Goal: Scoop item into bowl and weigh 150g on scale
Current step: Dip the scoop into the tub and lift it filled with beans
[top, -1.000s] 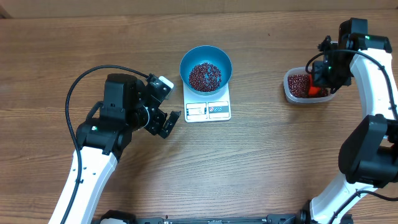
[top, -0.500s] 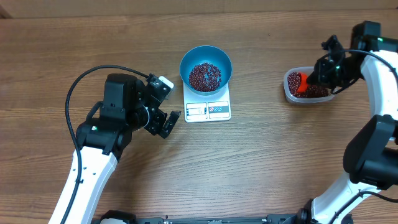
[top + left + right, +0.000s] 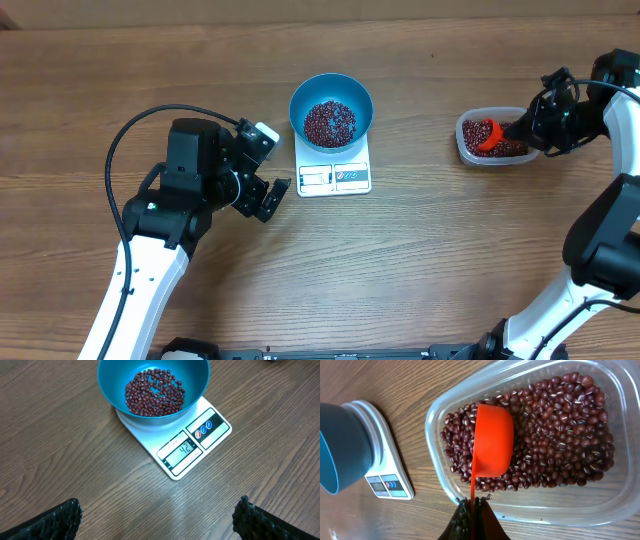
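Observation:
The teal-blue bowl (image 3: 297,100) (image 3: 107,380) stands on the white scale (image 3: 334,178) (image 3: 200,435) and holds a shallow heap of dark red beans (image 3: 329,121) (image 3: 152,392). More beans (image 3: 560,435) fill a clear tub (image 3: 462,148) (image 3: 437,410) at the right. My right gripper (image 3: 518,128) (image 3: 474,503) is shut on the thin handle of an orange scoop (image 3: 487,133) (image 3: 492,447), whose cup lies tilted on its side in the tub's beans. My left gripper (image 3: 274,166) (image 3: 157,512) hangs open and empty over bare wood, left of the scale.
The scale's display (image 3: 185,450) reads 42. A black cable (image 3: 140,125) loops from the left arm. The right arm (image 3: 610,230) runs down the right edge of the wooden table (image 3: 420,260).
The right wrist has swung out to the right. The scoop has shifted from the tub's right side toward its middle and left. The left arm has stayed still.

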Controlling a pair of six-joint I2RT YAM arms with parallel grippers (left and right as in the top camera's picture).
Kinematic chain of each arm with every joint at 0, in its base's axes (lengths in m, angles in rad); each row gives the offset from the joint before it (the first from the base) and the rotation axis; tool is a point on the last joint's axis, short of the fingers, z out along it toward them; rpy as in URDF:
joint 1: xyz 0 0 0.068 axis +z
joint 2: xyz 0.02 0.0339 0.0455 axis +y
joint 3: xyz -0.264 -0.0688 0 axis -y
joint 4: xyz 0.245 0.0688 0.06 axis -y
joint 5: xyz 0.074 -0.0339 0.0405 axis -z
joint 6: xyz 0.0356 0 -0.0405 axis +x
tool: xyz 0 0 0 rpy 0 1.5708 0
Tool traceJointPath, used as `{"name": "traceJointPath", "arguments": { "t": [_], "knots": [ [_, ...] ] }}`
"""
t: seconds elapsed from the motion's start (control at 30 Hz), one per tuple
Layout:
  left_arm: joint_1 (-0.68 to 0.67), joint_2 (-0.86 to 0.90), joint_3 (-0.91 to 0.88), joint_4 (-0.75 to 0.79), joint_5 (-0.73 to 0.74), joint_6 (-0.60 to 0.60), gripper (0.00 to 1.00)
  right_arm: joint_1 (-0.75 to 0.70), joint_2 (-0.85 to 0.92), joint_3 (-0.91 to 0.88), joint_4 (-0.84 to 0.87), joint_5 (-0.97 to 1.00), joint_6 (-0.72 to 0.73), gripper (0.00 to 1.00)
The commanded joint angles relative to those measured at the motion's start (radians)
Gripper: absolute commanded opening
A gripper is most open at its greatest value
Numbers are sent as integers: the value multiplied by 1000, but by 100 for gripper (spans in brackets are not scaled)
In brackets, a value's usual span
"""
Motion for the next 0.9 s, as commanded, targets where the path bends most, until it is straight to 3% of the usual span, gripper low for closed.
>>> {"name": "traceJointPath", "arguments": {
  "t": [0.0, 0.53, 0.87],
  "knots": [
    [4, 7, 15, 2, -7, -10, 100, -12, 17, 1, 11, -18, 23, 4],
    [4, 7, 15, 2, -7, -10, 99, -150, 18, -80, 6, -275, -109, 4],
    [4, 7, 15, 2, -7, -10, 100, -222, 17, -84, -8, -368, -114, 4]
  ]
}}
